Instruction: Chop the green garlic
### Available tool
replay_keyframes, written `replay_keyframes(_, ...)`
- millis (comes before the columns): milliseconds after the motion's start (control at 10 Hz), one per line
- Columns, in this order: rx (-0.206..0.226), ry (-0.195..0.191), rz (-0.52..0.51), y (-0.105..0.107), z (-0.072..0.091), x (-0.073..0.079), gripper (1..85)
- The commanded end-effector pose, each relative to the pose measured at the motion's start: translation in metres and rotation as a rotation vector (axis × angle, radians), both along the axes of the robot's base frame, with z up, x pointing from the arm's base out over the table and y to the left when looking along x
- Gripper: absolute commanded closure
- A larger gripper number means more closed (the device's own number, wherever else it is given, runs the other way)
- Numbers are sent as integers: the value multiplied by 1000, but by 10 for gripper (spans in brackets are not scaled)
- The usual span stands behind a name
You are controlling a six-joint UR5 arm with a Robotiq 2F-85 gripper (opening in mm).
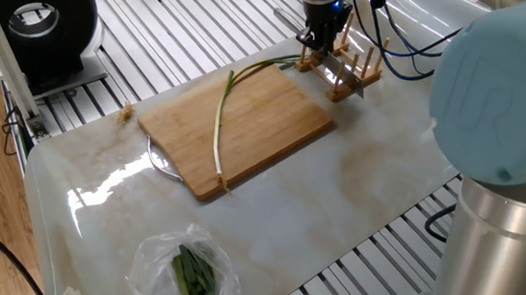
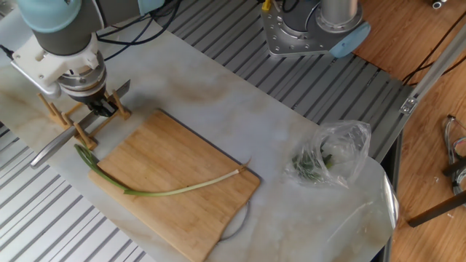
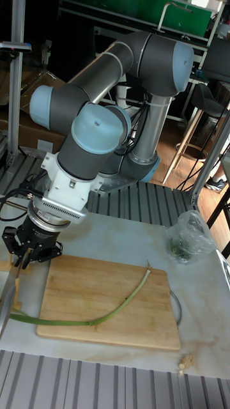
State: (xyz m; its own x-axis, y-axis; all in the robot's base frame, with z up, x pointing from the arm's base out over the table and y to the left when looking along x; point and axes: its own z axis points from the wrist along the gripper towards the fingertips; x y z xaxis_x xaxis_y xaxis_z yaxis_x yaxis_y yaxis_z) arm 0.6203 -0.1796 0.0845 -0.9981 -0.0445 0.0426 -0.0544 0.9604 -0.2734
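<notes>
The green garlic [image 1: 221, 124] [image 2: 167, 191] [image 3: 108, 314] lies whole across the wooden cutting board [image 1: 275, 120] [image 2: 175, 156] [image 3: 96, 284], its green tips hanging off the board's edge toward the knife rack. A knife [image 2: 49, 150] [image 3: 6, 303] rests in the wooden rack [image 1: 355, 74] [image 2: 52, 109]. My gripper [image 1: 317, 42] [image 2: 100, 108] [image 3: 27, 257] points down at the rack, its dark fingers astride the knife's blade. The jaws look open, and the knife still sits in its slots.
A clear plastic bag of dark green leaves [image 1: 188, 271] [image 2: 328, 156] [image 3: 185, 239] lies on the marble top away from the board. A metal ring [image 1: 160, 162] pokes out from under the board. Cables trail behind the rack. A black round device [image 1: 34, 14] stands at the far corner.
</notes>
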Motion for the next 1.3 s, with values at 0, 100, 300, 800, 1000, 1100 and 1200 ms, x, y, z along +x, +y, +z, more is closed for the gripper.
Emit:
replay_keyframes(0, 19, -6, 1, 1, -3, 2, 647)
replay_keyframes(100, 14, -8, 2, -2, -7, 2, 647)
replay_keyframes(300, 7, -6, 8, -10, -11, -1, 647)
replay_keyframes(800, 5, 0, 8, -11, -19, -5, 653)
replay_keyframes(1000, 5, -8, 2, -7, -22, -4, 653)
replay_keyframes(1100, -5, -11, 3, -10, -21, -2, 653)
replay_keyframes(1200, -9, -10, 1, -10, -21, -2, 660)
